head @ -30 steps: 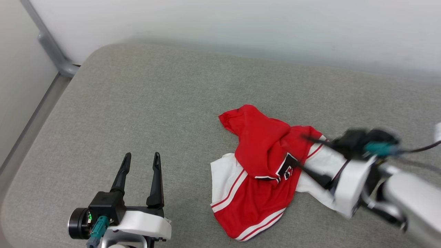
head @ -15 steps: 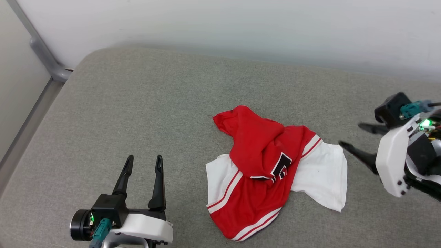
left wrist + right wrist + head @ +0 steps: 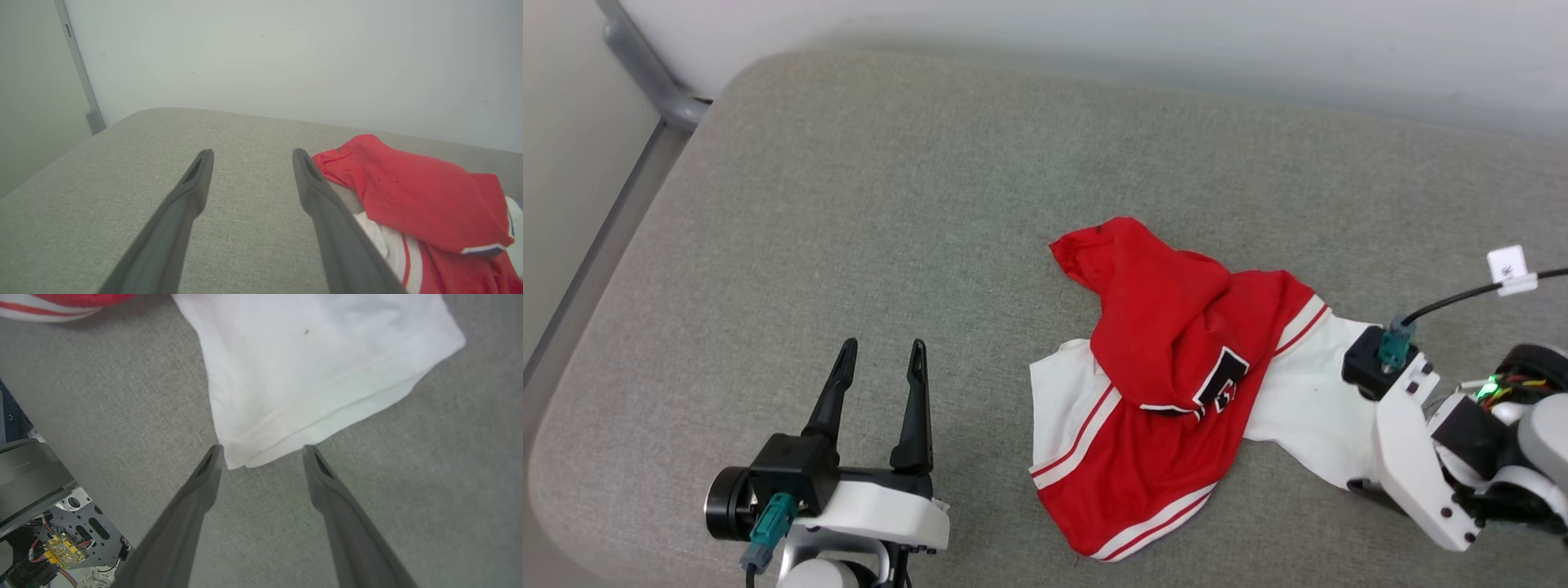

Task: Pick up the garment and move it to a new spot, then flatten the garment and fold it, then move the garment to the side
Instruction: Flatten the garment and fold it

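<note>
The garment [image 3: 1168,384] lies crumpled on the grey cushion [image 3: 890,204], red body bunched over itself, with black lettering showing and a white sleeve [image 3: 1307,408] spread to the right. My right gripper [image 3: 263,449] points down at that sleeve's [image 3: 310,363] lower corner, fingers open, tips on either side of the hem and just short of it. In the head view its white wrist housing [image 3: 1409,441] covers the fingers. My left gripper [image 3: 882,351] rests open at the lower left, apart from the garment [image 3: 408,196], nothing between its fingers [image 3: 196,183].
A pale wall runs along the cushion's far edge. A grey metal rail [image 3: 645,65] stands at the far left corner. The cushion's rounded left edge drops off near my left arm. Part of my own base [image 3: 49,522] shows in the right wrist view.
My right gripper pulled off the garment to the right, then came back turned downward over the white sleeve's corner. The garment keeps its shape. The head camera shifted slightly.
</note>
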Robot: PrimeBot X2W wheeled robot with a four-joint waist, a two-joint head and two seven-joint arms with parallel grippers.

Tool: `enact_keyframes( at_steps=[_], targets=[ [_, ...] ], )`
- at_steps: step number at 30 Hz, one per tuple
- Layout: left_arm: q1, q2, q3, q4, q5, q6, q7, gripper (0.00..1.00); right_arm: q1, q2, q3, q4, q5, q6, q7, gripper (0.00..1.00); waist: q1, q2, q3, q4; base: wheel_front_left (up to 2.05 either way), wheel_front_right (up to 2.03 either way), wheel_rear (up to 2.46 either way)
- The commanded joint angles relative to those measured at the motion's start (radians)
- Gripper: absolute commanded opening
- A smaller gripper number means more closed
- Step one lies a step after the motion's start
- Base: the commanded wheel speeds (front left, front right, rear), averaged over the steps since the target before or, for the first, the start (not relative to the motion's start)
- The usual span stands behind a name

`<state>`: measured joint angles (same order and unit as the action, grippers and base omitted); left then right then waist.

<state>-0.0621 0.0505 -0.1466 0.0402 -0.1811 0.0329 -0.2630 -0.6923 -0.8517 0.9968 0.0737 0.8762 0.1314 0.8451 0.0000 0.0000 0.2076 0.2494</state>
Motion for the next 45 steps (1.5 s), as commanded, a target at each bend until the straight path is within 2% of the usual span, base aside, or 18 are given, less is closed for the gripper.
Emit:
enact_keyframes(
  at_steps=[1,7,8,9,13,19,23,25,29,30,31,32,36,41,42,43,45],
  targets=[
    [-0.019,0.0,-0.001,0.0,-0.007,0.002,-0.003,1.0,-0.002,0.014,0.019,0.025,-0.004,-0.001,-0.006,1.0,0.0,0.0,0.021,0.012,0.0,0.0,0.0],
    [-0.037,0.0,-0.005,0.004,-0.011,0.01,-0.003,1.0,0.015,0.06,0.112,0.136,-0.006,-0.001,-0.07,1.0,0.0,0.0,0.042,0.019,0.0,0.0,0.0],
    [-0.037,0.0,-0.004,0.005,-0.011,0.012,-0.003,1.0,0.015,0.066,0.117,0.151,-0.001,-0.002,-0.092,0.62,0.0,0.0,0.042,0.018,0.0,0.0,0.0],
    [-0.036,0.0,-0.003,0.006,-0.01,0.013,-0.003,1.0,0.01,0.069,0.121,0.158,-0.007,-0.002,-0.124,0.0,0.0,0.0,0.039,0.015,0.0,0.0,0.0],
    [-0.014,0.0,0.011,0.014,0.001,0.016,-0.003,1.0,-0.018,0.059,0.098,0.162,0.001,-0.001,-0.252,0.0,0.0,0.0,0.011,-0.007,0.0,0.0,0.0],
    [0.018,-0.001,0.034,0.023,0.011,0.008,-0.003,1.0,0.021,-0.04,0.03,0.103,0.013,-0.001,-0.399,0.0,0.0,0.0,-0.053,-0.056,0.0,0.0,0.0],
    [0.039,0.0,0.043,0.024,0.02,0.004,-0.003,1.0,0.113,-0.126,-0.041,0.07,0.043,-0.001,-0.448,0.0,0.0,0.0,-0.08,-0.091,0.0,0.0,0.0],
    [0.042,0.0,0.045,0.025,0.02,0.003,-0.003,1.0,0.145,-0.142,-0.059,0.066,0.054,-0.001,-0.454,0.0,0.0,0.0,-0.084,-0.098,0.0,0.0,0.0],
    [0.056,0.0,0.051,0.025,0.027,0.0,-0.003,1.0,0.323,-0.199,-0.151,0.095,0.118,-0.001,-0.465,0.0,0.0,0.0,-0.097,-0.123,0.0,0.0,0.0],
    [0.056,0.0,0.051,0.025,0.027,0.0,-0.003,1.0,0.323,-0.199,-0.151,0.095,0.118,-0.001,-0.465,0.0,0.0,0.0,-0.097,-0.123,0.0,0.0,0.0],
    [0.054,0.0,0.051,0.027,0.03,-0.004,-0.003,1.0,0.401,-0.208,-0.177,0.13,0.136,-0.001,-0.46,0.0,0.0,0.0,-0.097,-0.124,0.0,0.0,0.0],
    [0.054,0.0,0.051,0.027,0.03,-0.004,-0.003,1.0,0.401,-0.208,-0.177,0.13,0.136,-0.001,-0.46,0.0,0.0,0.0,-0.097,-0.124,0.0,0.0,0.0],
    [0.05,0.0,0.056,0.036,0.03,-0.011,-0.003,1.0,0.566,-0.19,-0.247,0.233,0.195,-0.001,-0.463,0.0,0.0,0.0,-0.094,-0.116,0.0,0.0,0.0],
    [0.045,-0.001,0.062,0.042,0.034,-0.015,-0.003,1.0,0.623,-0.162,-0.285,0.298,0.16,-0.002,-0.487,0.0,0.0,0.0,-0.092,-0.109,0.0,0.0,0.0],
    [0.046,-0.001,0.064,0.044,0.036,-0.017,-0.003,1.0,0.622,-0.142,-0.303,0.299,0.157,-0.002,-0.504,0.38,0.0,0.0,-0.094,-0.11,0.0,0.0,0.0],
    [0.048,0.0,0.069,0.045,0.038,-0.019,-0.003,1.0,0.613,-0.123,-0.323,0.294,0.152,-0.002,-0.523,1.0,0.0,0.0,-0.097,-0.112,0.0,0.0,0.0],
    [0.049,0.0,0.08,0.048,0.045,-0.023,-0.003,1.0,0.592,-0.101,-0.355,0.267,0.121,-0.002,-0.561,1.0,0.0,0.0,-0.104,-0.121,0.0,0.0,0.0]
  ],
)
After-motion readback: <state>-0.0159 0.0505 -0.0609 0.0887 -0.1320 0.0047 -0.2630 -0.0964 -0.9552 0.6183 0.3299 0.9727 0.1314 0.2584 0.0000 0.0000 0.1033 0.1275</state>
